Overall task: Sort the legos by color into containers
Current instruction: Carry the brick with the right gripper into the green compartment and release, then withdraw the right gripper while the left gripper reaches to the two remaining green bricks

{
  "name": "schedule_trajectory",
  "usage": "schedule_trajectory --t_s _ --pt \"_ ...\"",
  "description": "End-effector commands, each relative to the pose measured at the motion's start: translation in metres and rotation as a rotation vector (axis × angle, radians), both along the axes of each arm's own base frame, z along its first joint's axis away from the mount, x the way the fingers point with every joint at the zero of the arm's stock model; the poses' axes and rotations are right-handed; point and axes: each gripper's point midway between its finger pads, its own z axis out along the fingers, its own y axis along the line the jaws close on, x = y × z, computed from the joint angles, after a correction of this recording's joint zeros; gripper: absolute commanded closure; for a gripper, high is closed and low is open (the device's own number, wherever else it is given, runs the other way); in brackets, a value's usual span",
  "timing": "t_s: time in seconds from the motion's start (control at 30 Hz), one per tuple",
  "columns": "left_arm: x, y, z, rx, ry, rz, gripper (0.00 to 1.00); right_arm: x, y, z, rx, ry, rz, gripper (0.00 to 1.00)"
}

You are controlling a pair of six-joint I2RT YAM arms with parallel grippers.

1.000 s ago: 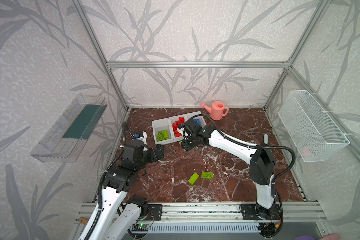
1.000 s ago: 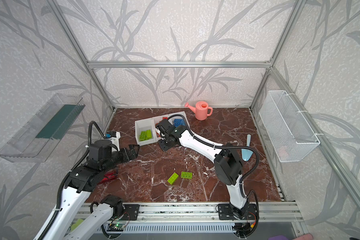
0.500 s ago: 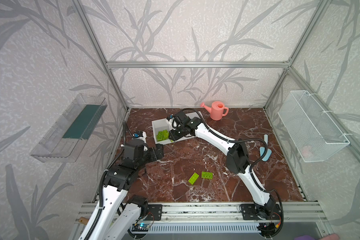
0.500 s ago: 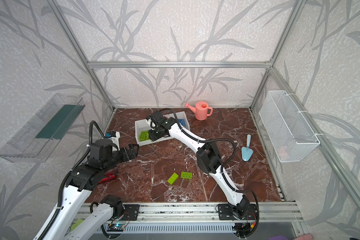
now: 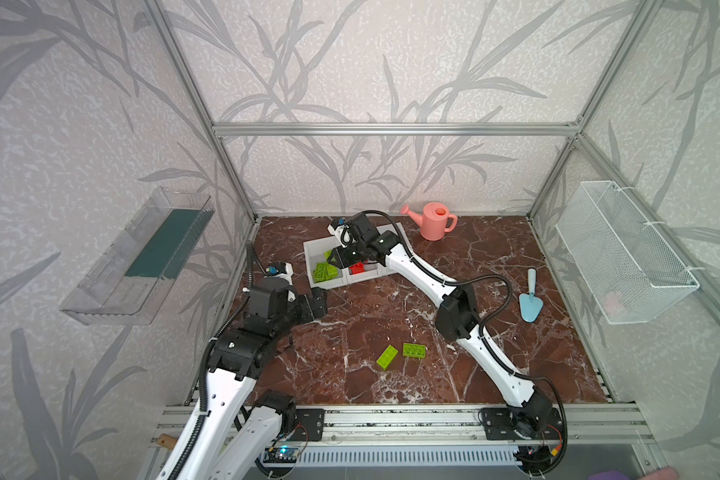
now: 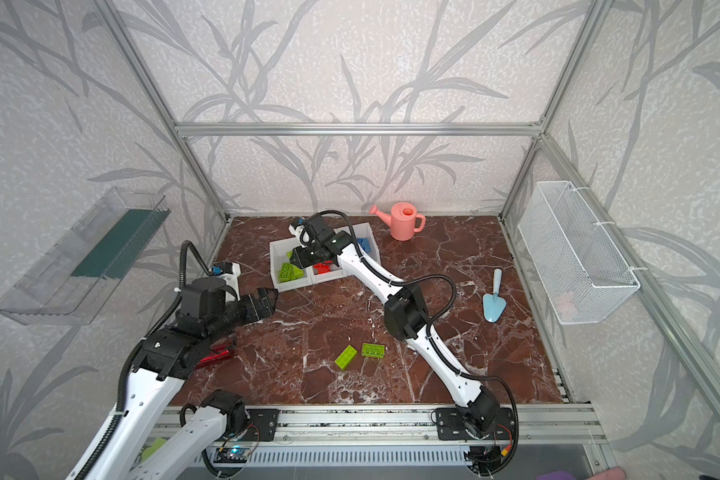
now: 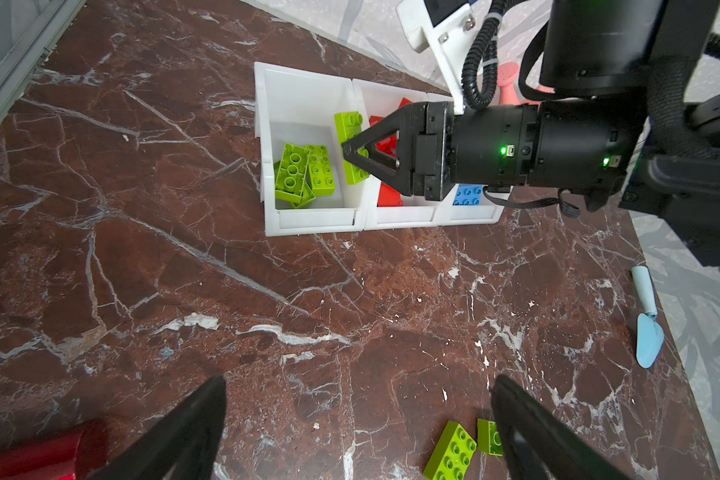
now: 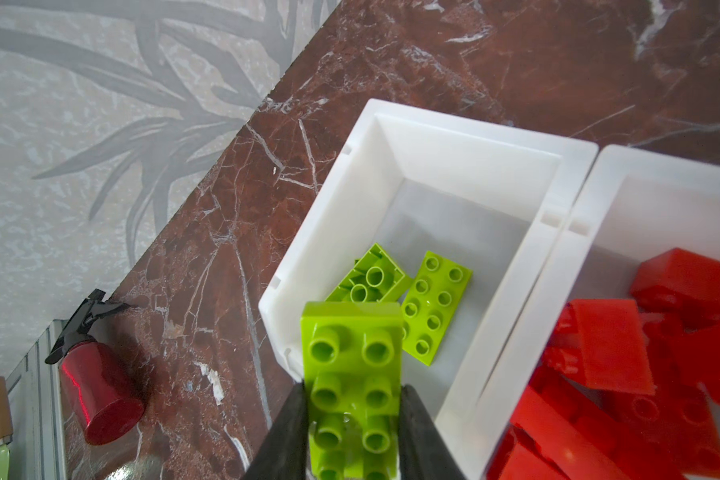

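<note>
Toward the back edge of the bench [image 5: 474, 257], left of the middle, the three containers [image 5: 307, 257] stand in a row, each already holding bricks. Lime green legos [image 7: 304, 174] fill the bin nearest the left edge, red legos [image 8: 641, 374] the middle one, and blue legos [image 7: 468, 195] the third. The right end effector [image 8: 352, 415] is clamped on a held green brick [image 8: 352, 353], gripping its long sides. It carries the brick above the green bin, close over the rim, not yet let go. Two loose green bricks [image 5: 387, 357] lie side by side near the front edge, well apart from both arms. The left end effector [image 7: 358, 415] hangs wide and empty near the left edge. The sort looks nearly done: this drop, then those two.
</note>
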Motion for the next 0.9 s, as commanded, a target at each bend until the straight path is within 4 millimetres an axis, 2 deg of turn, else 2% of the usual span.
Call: schedule_trajectory --t_s 0.0,0.1,0.2,0.27,0.4,0.5,0.63,0.77,0.87 --pt "0.0 0.0 -0.005 0.002 0.013 -0.002 0.01 0.006 0.011 0.027 0.089 -0.051 0.004 0.7" --pt "-0.001 0.0 -0.005 0.002 0.013 -0.001 0.01 0.01 0.012 0.024 0.086 -0.061 -0.009 0.59" --pt "-0.001 0.0 -0.005 0.001 0.013 -0.005 0.01 0.012 0.012 0.025 0.089 -0.068 -0.01 0.4" --pt "0.0 0.0 -0.006 0.007 0.015 -0.007 0.01 0.011 0.012 0.027 0.09 -0.071 -0.009 0.31" --pt "0.0 -0.004 -0.007 0.007 0.028 -0.034 0.02 0.006 0.01 0.042 0.096 -0.094 0.02 0.28" --pt "-0.002 -0.005 -0.002 0.016 0.011 -0.053 0.03 0.0 0.004 0.061 0.106 -0.119 0.027 0.28" --pt "-0.005 -0.001 0.006 0.046 -0.031 -0.045 0.02 -0.01 -0.018 0.088 0.115 -0.137 0.011 0.27" --pt "-0.007 -0.025 -0.001 0.083 0.003 -0.13 0.03 -0.026 -0.053 0.103 0.129 -0.146 -0.019 0.25" --pt "-0.01 -0.042 -0.008 0.171 0.037 -0.183 0.03 -0.04 -0.088 0.121 0.165 -0.166 -0.047 0.24"
